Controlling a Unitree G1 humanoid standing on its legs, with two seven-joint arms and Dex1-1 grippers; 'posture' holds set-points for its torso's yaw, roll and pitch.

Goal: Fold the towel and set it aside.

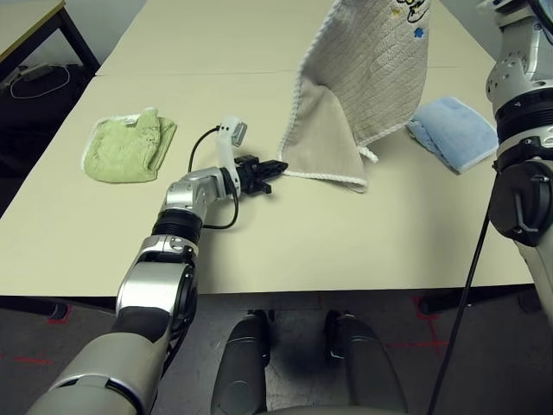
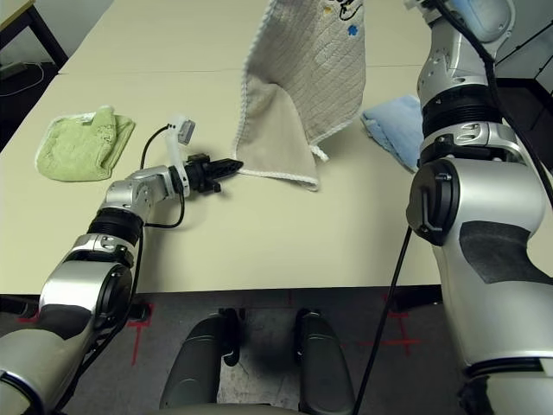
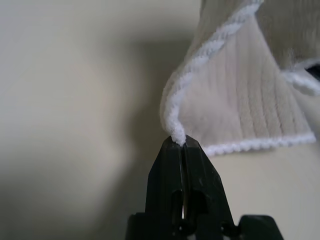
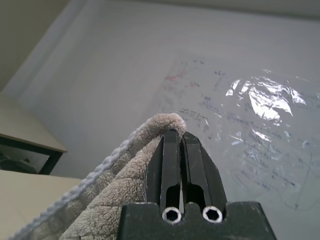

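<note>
The towel [image 1: 363, 78], beige ribbed cloth with white stitched edging, hangs from above the table with its lower part resting on the tabletop. My left gripper [image 1: 278, 167] is low over the table, shut on the towel's lower left corner [image 3: 176, 134], with the white edging pinched between the black fingertips. My right gripper [image 4: 181, 134] is raised high and shut on an upper corner of the towel [image 4: 125, 185], which drapes down from it. The right arm [image 2: 471, 130] stands tall at the table's right side.
A light green towel [image 1: 130, 149] lies crumpled at the left of the table. A folded light blue towel [image 1: 454, 130] lies at the right, behind the hanging cloth. A black cable [image 1: 207, 186] loops by my left wrist. A dark-legged side table [image 1: 34, 26] stands at the far left.
</note>
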